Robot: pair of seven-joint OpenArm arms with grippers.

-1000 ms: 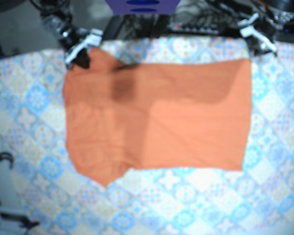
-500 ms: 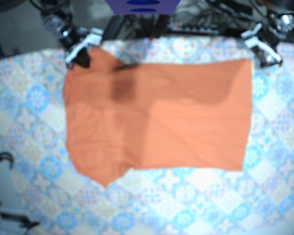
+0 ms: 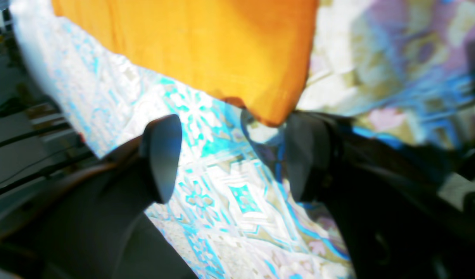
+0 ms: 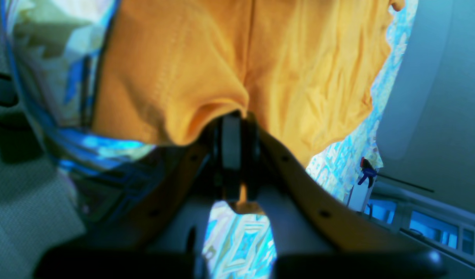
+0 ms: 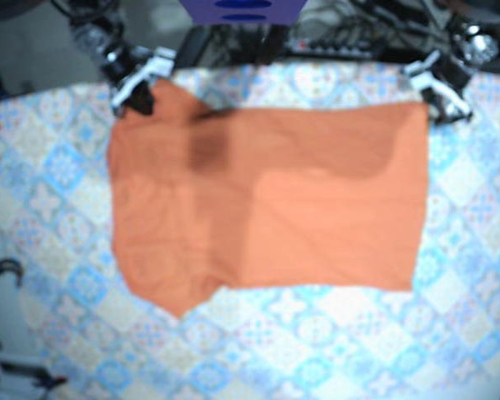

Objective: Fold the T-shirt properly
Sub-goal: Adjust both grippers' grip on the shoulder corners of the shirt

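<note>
An orange T-shirt [image 5: 267,200] lies flat on the patterned tablecloth [image 5: 317,350], partly folded, with a sleeve point jutting toward the front left. At the shirt's back left corner my right gripper [image 5: 139,93] is shut on the cloth. The right wrist view shows fabric [image 4: 299,77] pinched and bunched between the closed fingers [image 4: 231,147]. My left gripper [image 5: 437,90] stands open at the back right corner. In the left wrist view the shirt's corner [image 3: 274,114] lies just at the right finger [image 3: 303,155], and nothing sits between the fingers.
Cables and equipment [image 5: 350,37] crowd the table's back edge, with a purple block [image 5: 242,10] at back centre. A cable loop [image 5: 4,275] hangs off the left side. A blue clamp [image 4: 367,172] holds the tablecloth at the table's edge.
My left gripper has shifted down and slightly inward toward the shirt's back right corner. The right gripper and the shirt have stayed put.
</note>
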